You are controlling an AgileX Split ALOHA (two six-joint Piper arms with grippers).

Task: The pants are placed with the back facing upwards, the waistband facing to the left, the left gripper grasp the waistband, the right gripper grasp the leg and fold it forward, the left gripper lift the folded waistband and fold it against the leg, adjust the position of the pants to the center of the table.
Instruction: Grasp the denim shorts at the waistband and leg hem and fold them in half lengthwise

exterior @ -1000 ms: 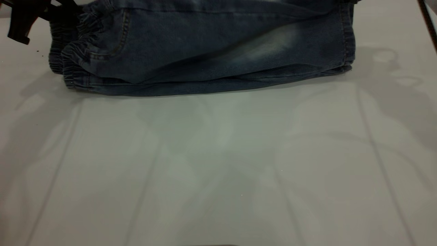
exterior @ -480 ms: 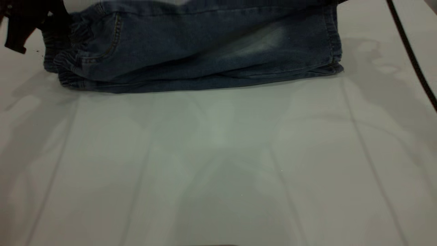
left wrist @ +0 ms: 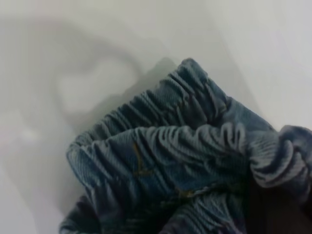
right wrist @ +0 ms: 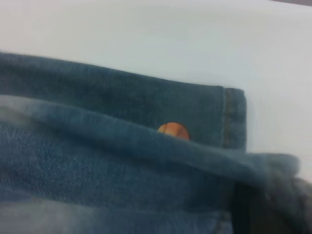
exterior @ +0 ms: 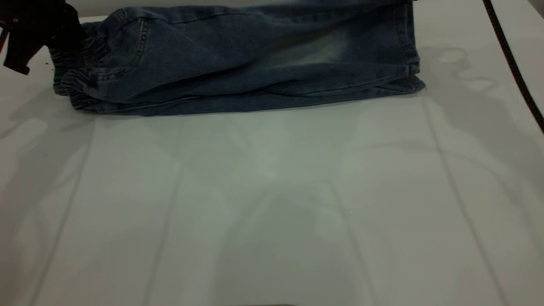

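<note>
Exterior view: pants (exterior: pixel 238 68) lie folded lengthwise along the far edge of the table (exterior: pixel 272 204), waistband (exterior: pixel 74 89) at the left, hems at the right. Top layer is the leg (exterior: pixel 323 51) with the whitish faded patch; one stitched front pocket (exterior: pixel 127 55) shows near the waistband. Left gripper (exterior: pixel 29 29) sits at the far left corner, right against the gathered waistband; only part of its black body is in frame. Left wrist view: elastic waistband (left wrist: pixel 185 156) is bunched and doubled over, a dark shape touches it at the frame edge, cloth appears pinched there, but can't tell if the jaws are clamped. Right wrist view: hem of the upper leg (right wrist: pixel 146 185) is raised off the lower leg (right wrist: pixel 122 102), an orange bit of print (right wrist: pixel 174 130) peeks out between the layers. Dark mass at the hem corner, probably the right gripper (right wrist: pixel 258 209); its grip can't be made out. Black cable (exterior: pixel 512 68) crosses the table's far right.
</note>
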